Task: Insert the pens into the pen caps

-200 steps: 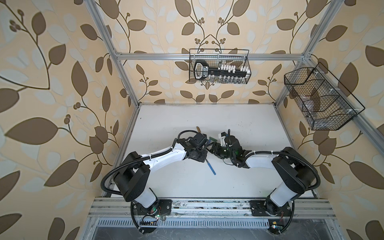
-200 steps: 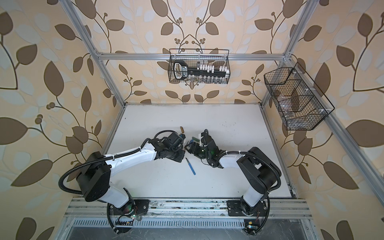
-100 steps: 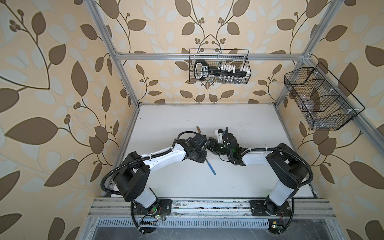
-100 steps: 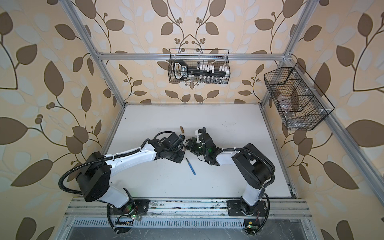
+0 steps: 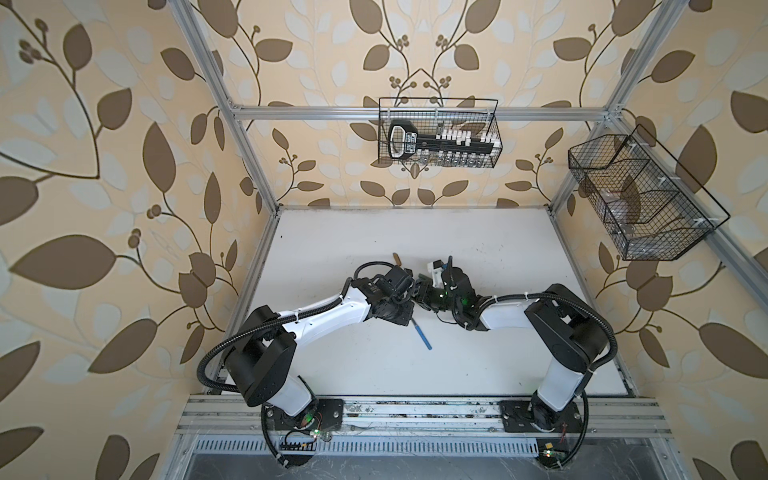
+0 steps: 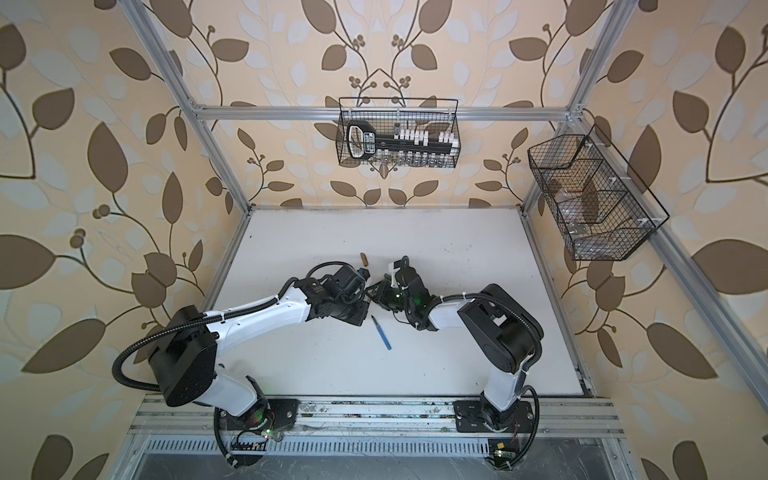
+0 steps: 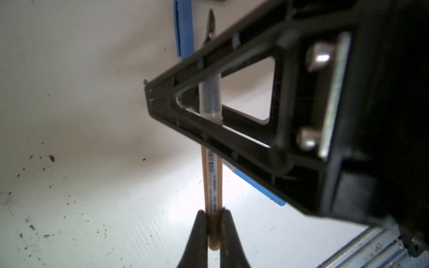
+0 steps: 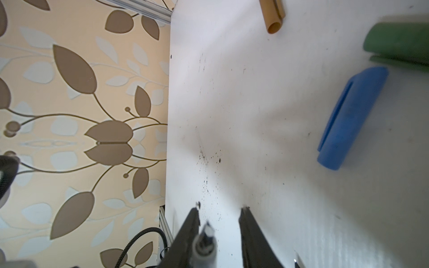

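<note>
Pens like these look light, stiff and smooth-barrelled, so I judge they will not bend under a firm pinch but could slide or swivel between narrow pads. The sound hold is across the barrel, well back from the dark tip, leaving the front free for a cap. The orange-brown pen (image 7: 212,181) is held just so: the left pincer (image 7: 213,214) is clamped on its rear end, above the worktop (image 7: 92,116), and the barrel runs forward from there to the right pincer (image 8: 220,210). In the right wrist view that pincer's jaws stand apart, with the pen's clear front section lying against one finger and a gap to the other, so it has no grip on it yet. The orange-brown cap (image 8: 274,16) lies on the worktop well ahead, its open end toward the camera. It is apart from the blue cap (image 8: 352,118) and the green cap (image 8: 399,44), which lie near each other. The blue pen (image 5: 422,336) lies uncapped on the worktop just in front of the two wrists; the green pen I cannot find. In both top views the arms reach in from the near rail (image 5: 415,409), elbows out and forearms low, and the wrists meet nearly nose to nose at the middle of the worktop.
</note>
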You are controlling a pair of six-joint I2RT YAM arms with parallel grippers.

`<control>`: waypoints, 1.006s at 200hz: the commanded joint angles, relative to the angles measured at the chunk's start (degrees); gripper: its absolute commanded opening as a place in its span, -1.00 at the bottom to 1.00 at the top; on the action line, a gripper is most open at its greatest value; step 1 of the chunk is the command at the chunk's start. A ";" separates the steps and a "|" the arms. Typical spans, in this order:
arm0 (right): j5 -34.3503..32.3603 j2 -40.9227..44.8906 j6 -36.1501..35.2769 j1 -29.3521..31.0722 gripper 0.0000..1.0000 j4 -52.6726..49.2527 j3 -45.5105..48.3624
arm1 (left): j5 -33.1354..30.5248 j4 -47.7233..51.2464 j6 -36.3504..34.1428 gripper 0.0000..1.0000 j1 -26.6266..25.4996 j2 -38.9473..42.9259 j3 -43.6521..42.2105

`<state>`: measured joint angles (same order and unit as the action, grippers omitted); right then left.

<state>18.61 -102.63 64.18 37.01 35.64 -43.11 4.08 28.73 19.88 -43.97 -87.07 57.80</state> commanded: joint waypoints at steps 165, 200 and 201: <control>8.45 15.38 -4.55 -2.49 -1.00 -2.58 3.57 | 6.34 -17.09 4.26 0.78 0.33 28.98 -14.73; 8.28 18.44 -5.76 -1.04 -1.00 -2.90 3.32 | 12.16 -15.94 4.12 0.46 1.22 25.75 -11.99; 8.28 18.52 -5.79 -1.01 -1.00 -2.92 3.31 | 12.39 -15.96 4.07 0.46 1.28 25.65 -11.96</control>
<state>25.54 -86.70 59.46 34.96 32.47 -40.07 10.20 14.66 24.40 -43.77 -59.44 43.29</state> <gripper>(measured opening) 0.109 0.744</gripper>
